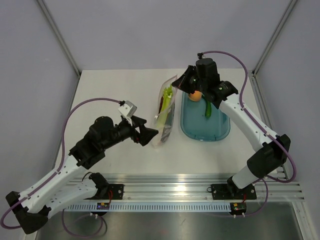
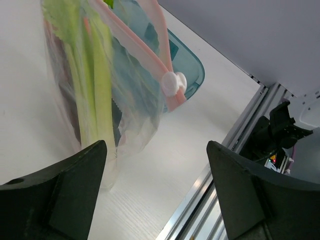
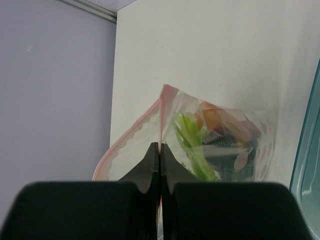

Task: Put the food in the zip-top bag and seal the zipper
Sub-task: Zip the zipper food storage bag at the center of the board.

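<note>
The task looks about half done. The bag (image 1: 167, 127) is held up in the middle of the top view, just left of the teal tray (image 1: 220, 131), and it already holds the light green stalks (image 1: 164, 111). The right wrist view also shows an orange piece (image 3: 215, 120) and something dark inside the bag. The peach (image 1: 196, 95) and the chili (image 1: 208, 109) lie in the upper part of the tray, not yet bagged. No whitish piece can be made out. The right pincer (image 3: 160, 150) is closed tight on the zipper (image 2: 135, 45) at the bag's far end, near the top centre of the top view, and is holding the bag up by it. The mouth is unsealed: in the left wrist view the two pink strips run apart in the upper middle of the frame. They meet only at the white slider (image 2: 173, 83), which sits at the bag's near end. The left pincer (image 2: 156, 147) is spread wide and empty. It points at the bag's near end from the lower part of the frame, with the bag just ahead of its fingers and not between them. What probably remains is to move the peach and chili from the tray into the bag, then close the zipper along the whole mouth.
</note>
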Controlling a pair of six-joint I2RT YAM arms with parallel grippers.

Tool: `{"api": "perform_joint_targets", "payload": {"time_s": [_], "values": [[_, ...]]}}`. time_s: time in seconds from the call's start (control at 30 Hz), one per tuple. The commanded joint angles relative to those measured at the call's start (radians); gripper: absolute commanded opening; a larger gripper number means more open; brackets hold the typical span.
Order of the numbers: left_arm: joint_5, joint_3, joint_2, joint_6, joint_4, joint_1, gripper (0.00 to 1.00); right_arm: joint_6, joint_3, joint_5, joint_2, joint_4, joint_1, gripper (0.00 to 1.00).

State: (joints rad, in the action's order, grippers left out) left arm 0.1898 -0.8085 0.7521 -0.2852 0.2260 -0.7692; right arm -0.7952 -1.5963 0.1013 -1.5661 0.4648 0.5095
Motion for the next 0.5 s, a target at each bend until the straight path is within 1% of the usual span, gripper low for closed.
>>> {"api": "perform_joint_targets", "payload": {"time_s": [0.0, 0.1, 0.13, 0.2, 0.3, 0.4, 0.43, 0.47], "values": [[-0.156, -0.055, 0.047, 0.009, -0.086, -0.045, 0.81, -0.013, -0.031, 0.032, 0.0, -0.074, 0.003, 0.0], [-0.22, -0.07, 0.087, 0.0, -0.113, -0.068, 0.74, -0.013, -0.034, 0.04, -0.005, -0.074, 0.001, 0.0], [-0.233, -0.087, 0.098, -0.006, -0.103, -0.068, 0.73, -0.01, -0.036, 0.043, -0.003, -0.075, 0.001, 0.0], [-0.231, -0.092, 0.115, -0.025, -0.103, -0.068, 0.71, -0.007, -0.039, 0.054, -0.005, -0.072, 0.001, 0.0], [-0.225, -0.087, 0.116, -0.032, -0.132, -0.068, 0.64, 0.002, -0.034, 0.048, 0.001, -0.06, 0.001, 0.0], [-0.25, -0.103, 0.122, -0.037, -0.132, -0.068, 0.52, 0.022, -0.027, 0.06, 0.011, -0.055, 0.001, 0.0], [-0.25, -0.11, 0.133, -0.039, -0.128, -0.068, 0.45, 0.028, -0.025, 0.063, 0.012, -0.051, 0.001, 0.0], [-0.25, -0.119, 0.141, -0.029, -0.126, -0.068, 0.42, 0.031, -0.016, 0.067, 0.02, -0.048, 0.001, 0.0]]}}
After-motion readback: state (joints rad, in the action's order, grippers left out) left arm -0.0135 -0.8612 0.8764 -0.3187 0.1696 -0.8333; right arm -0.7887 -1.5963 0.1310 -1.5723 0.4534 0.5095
